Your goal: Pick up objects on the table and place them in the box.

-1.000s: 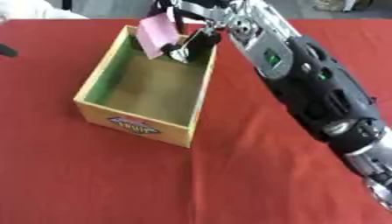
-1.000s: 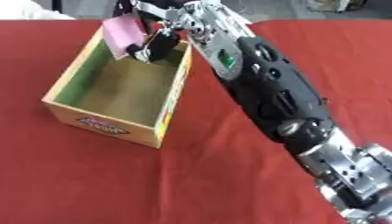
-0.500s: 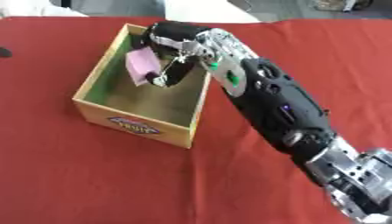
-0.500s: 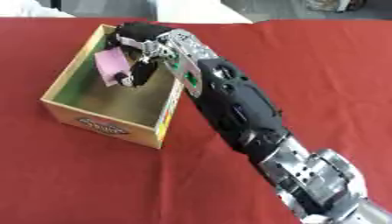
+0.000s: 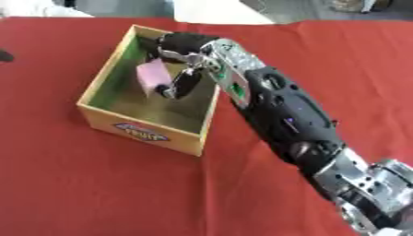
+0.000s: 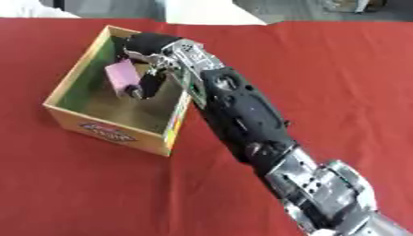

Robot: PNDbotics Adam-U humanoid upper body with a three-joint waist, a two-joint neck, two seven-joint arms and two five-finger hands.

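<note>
- Right arm stretches from the lower right corner diagonally up and left, black with silver joints.
- Right robot hand (image 5: pixel 179 64) points left, fingers (image 5: pixel 179 85) curled in a pinch.
- Left robot hand shows nowhere.

Pink flat block (image 5: pixel 150 78) tilted on edge inside open cardboard box (image 5: pixel 107 116), pinched by fingers.

The right arm (image 5: pixel 282 115) is bulky, its forearm shell glossy black with rounded bulges and a small green mark near the wrist. Toward 5 o'clock the elbow joint (image 5: pixel 371 189) is silver metal with dark screw holes. The right hand (image 5: pixel 187 62) mixes silver plates with black fingers.
</note>
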